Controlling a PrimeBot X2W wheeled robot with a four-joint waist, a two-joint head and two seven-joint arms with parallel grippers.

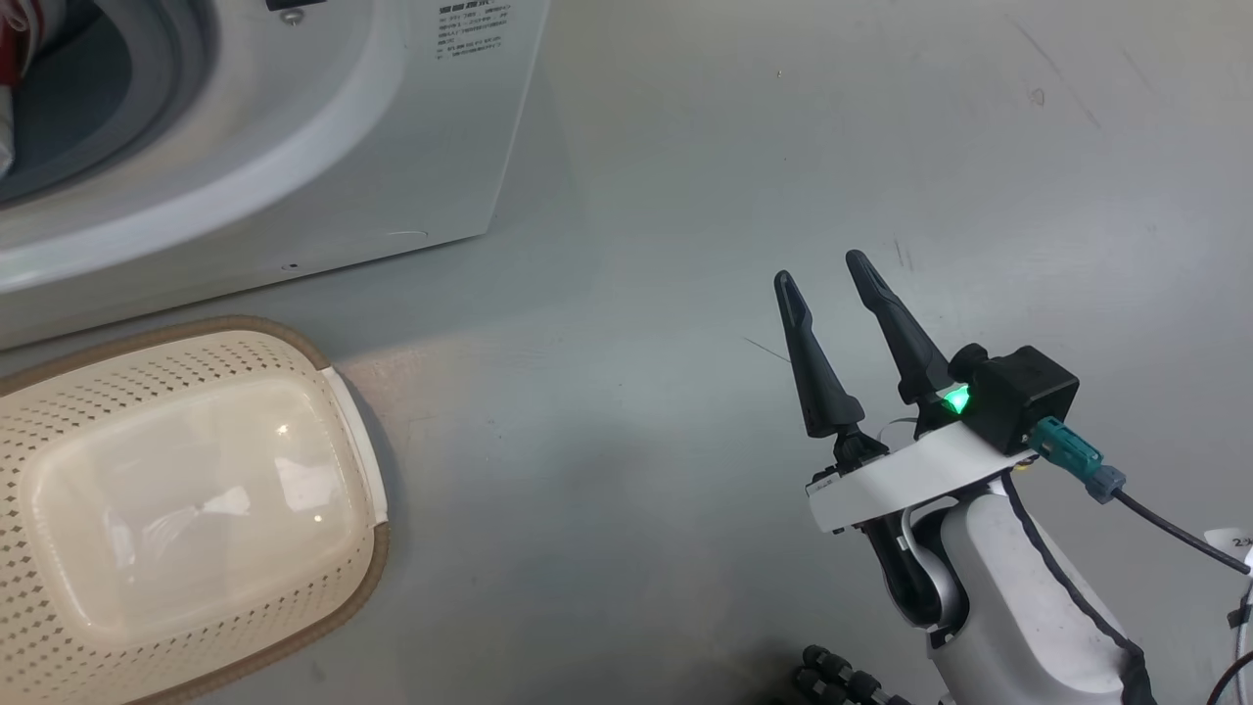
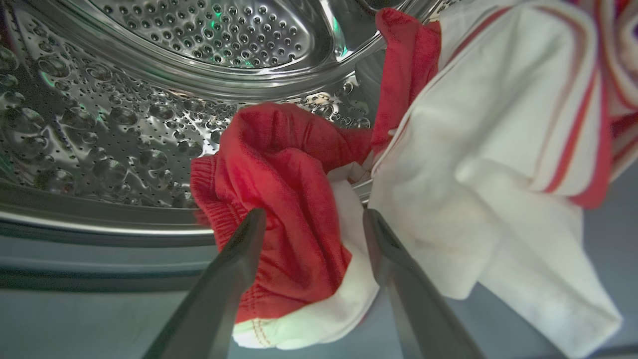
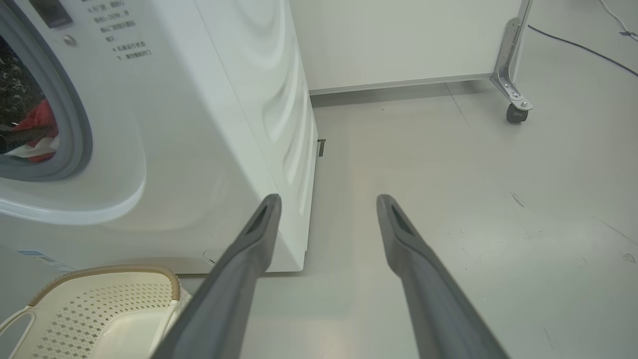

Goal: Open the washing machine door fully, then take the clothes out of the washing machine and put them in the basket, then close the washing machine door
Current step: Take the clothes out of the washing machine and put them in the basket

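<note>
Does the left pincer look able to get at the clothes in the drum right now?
Probably yes: the left pincer stands open with a red fold of the clothes between its fingers at the mouth of the drum, nothing blocking.

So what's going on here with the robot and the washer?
The robot is unloading the washing machine. Its left gripper is open at the drum, fingers straddling a red fold of the clothes, not yet closed on it. The right gripper hangs open over the floor. The basket by the machine holds nothing.
</note>
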